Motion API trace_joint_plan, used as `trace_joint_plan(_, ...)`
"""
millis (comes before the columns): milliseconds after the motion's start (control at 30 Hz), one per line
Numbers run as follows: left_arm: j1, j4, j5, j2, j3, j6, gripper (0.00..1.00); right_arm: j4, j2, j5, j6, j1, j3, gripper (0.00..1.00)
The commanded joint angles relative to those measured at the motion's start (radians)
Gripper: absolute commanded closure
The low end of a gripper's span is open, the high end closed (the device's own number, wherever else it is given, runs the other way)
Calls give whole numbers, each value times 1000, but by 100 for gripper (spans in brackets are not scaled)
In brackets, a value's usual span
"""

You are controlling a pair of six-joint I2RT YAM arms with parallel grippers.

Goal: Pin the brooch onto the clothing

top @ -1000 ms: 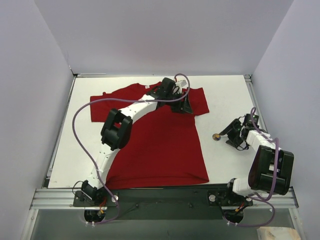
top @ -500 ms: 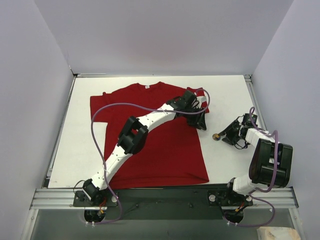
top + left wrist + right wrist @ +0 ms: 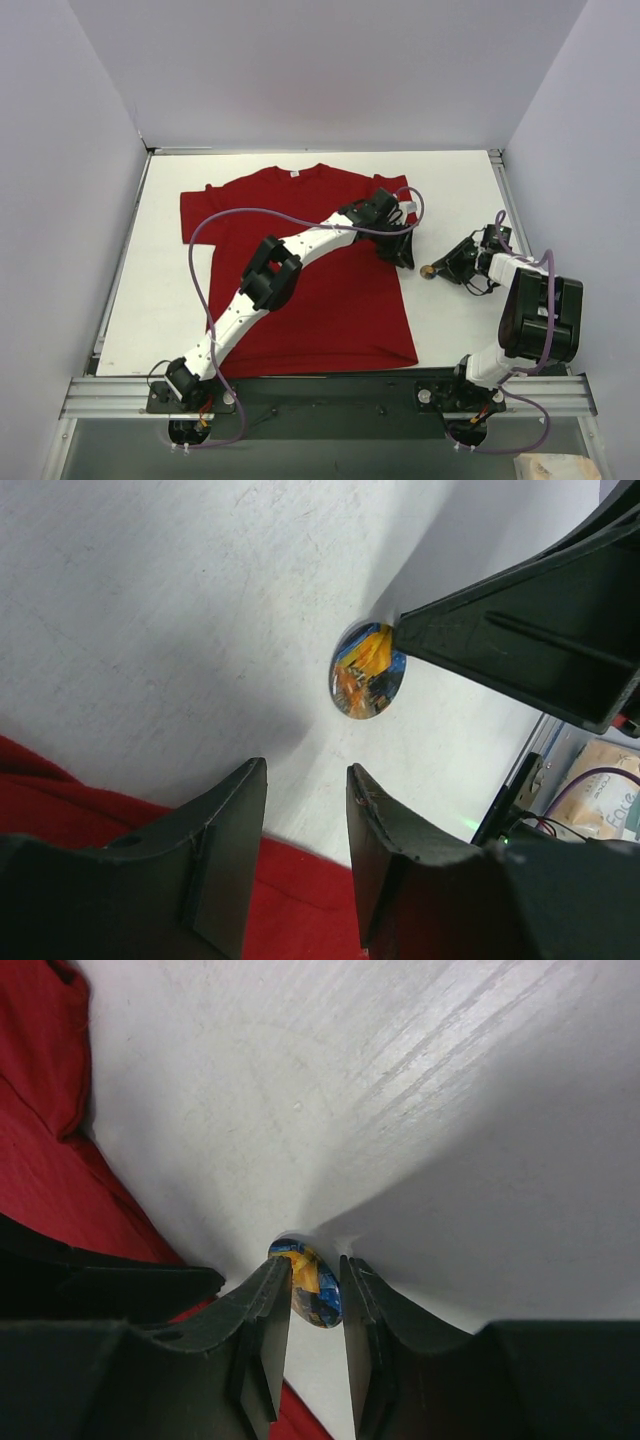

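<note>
The red T-shirt (image 3: 330, 300) lies flat on the white table, neck to the far side. My right gripper (image 3: 437, 269) is just off the shirt's right edge. It is closing on the brooch (image 3: 428, 271), a small orange and blue disc at the fingertips (image 3: 308, 1282). My left gripper (image 3: 403, 256) is open and empty at the shirt's right edge, a short way from the brooch. In the left wrist view the brooch (image 3: 366, 670) sits at the tip of the right gripper's finger (image 3: 520, 650), and red cloth (image 3: 300, 900) lies under my left gripper (image 3: 305, 785).
The shirt's right sleeve (image 3: 400, 205) lies behind the left gripper. The table's right edge (image 3: 505, 200) and grey walls stand close by. The metal front rail (image 3: 320, 395) carries both arm bases. A box (image 3: 548, 466) lies off the table at bottom right.
My left arm has swung from the shirt's upper right toward the right hem edge, ending beside the brooch. My right gripper has moved slightly left with the brooch at its fingertips.
</note>
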Motion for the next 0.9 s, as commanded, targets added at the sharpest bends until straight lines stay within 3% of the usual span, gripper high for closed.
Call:
trace_joint_plan(0, -17, 21, -4, 28, 49, -14, 52, -12, 34, -8, 2, 25, 24, 72)
trace_joint_plan(867, -27, 33, -1, 38, -10, -41, 51, 104, 52, -143, 79, 73, -28, 79)
